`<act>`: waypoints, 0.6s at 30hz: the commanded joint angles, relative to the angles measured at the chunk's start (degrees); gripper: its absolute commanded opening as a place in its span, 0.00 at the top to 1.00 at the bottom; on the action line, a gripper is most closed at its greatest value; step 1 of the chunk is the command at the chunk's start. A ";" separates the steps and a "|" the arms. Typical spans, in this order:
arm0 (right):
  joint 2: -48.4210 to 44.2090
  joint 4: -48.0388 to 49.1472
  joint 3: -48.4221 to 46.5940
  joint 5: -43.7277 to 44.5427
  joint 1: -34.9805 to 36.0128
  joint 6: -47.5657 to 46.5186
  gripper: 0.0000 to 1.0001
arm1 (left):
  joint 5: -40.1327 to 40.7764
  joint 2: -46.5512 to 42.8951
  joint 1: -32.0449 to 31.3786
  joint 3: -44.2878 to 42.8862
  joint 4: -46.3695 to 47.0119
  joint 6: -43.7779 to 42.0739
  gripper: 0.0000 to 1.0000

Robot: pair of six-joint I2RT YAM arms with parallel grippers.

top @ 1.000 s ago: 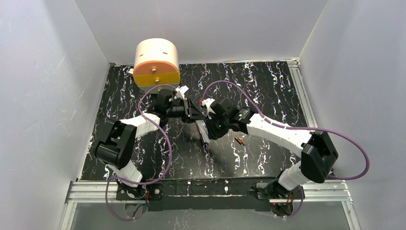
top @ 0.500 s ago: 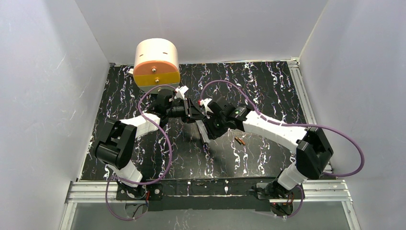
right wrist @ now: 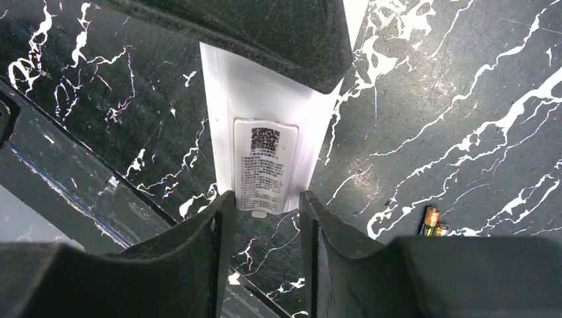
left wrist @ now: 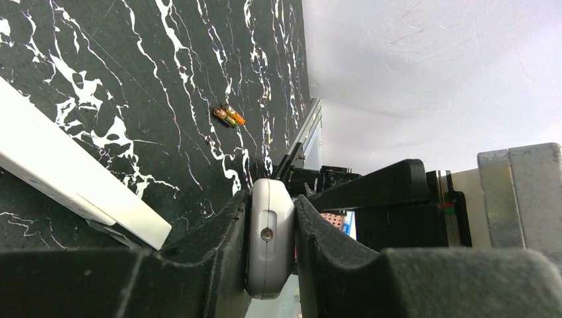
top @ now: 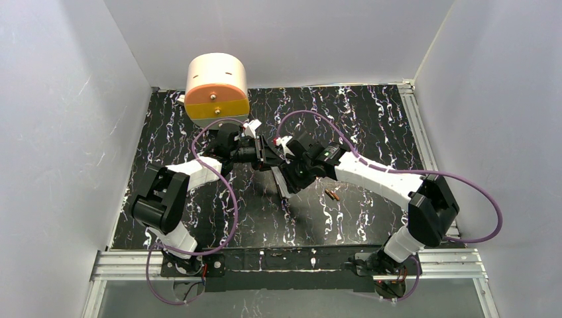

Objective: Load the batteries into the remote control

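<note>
Grip on the left looks firm: your left gripper (left wrist: 272, 205) is closed on the remote control (left wrist: 268, 255), with its matte black fingers pressed against the two broad sides. From the left wrist you see the remote end-on, a smooth white plastic slab with rounded edges and a small round lens set in the end.

Your right gripper (right wrist: 262, 202) faces it from the other side. Its fingers are parted only by the width of the remote, and the remote's far end sits between the tips. You cannot tell from these views whether the tips actually press on it. The side of the remote turned to the right wrist camera carries a pale rectangular label (right wrist: 265, 162) with a square printed code and fine text.

Both grippers meet near the middle of the table (left wrist: 132, 59), a glossy black surface with white marble veining. The batteries (right wrist: 431, 223), copper-orange cylinders with dark ends, lie side by side on it, touching each other, near the right gripper. A long, flat, plain white bar (left wrist: 73, 179) also shows at the lower left of the left wrist view.
</note>
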State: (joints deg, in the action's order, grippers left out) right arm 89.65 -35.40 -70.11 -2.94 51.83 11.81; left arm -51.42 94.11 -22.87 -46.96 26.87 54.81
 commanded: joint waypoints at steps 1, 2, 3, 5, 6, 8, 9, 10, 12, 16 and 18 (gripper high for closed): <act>-0.01 1.43 -2.58 1.41 0.06 -0.05 0.51 | -4.62 -1.90 -0.71 -1.82 -0.34 2.26 1.00; -0.20 1.65 -2.51 1.58 0.05 0.14 0.50 | -4.64 -1.78 -0.71 -1.92 -0.46 2.25 1.00; -0.37 1.78 -2.54 1.80 0.06 0.26 0.49 | -4.55 -1.73 -0.72 -1.91 -0.67 2.30 1.00; -0.52 1.74 -2.58 1.97 -0.01 0.48 0.48 | -4.49 -1.62 -0.74 -2.07 -1.08 2.34 1.00; -0.63 1.81 -2.63 1.97 0.01 0.60 0.48 | -4.55 -1.58 -0.70 -2.15 -1.18 2.40 1.00; -0.90 2.02 -2.58 1.83 0.02 0.95 0.46 | -4.52 -1.30 -0.68 -2.31 -1.40 2.64 1.00; -1.08 2.17 -2.54 1.76 -0.04 1.10 0.46 | -4.56 -1.22 -0.67 -2.39 -1.53 2.71 1.00; -1.32 2.22 -2.50 1.53 -0.12 1.25 0.44 | -4.61 -1.03 -0.68 -2.43 -1.69 2.75 1.00; -1.93 2.42 -2.41 1.17 -0.16 1.41 0.41 | -4.71 -0.82 -0.66 -2.60 -1.87 2.75 1.00; -2.91 2.59 -2.44 0.65 -0.35 1.63 0.38 | -5.14 -0.19 -0.46 -2.87 -1.95 2.99 1.00; -3.63 2.62 -2.49 0.79 -0.50 1.79 0.35 | -5.34 0.02 -0.34 -3.04 -1.95 2.96 1.00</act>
State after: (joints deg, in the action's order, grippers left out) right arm 88.86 -35.33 -70.41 -2.55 51.77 13.28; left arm -52.58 94.35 -23.05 -47.75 25.26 56.31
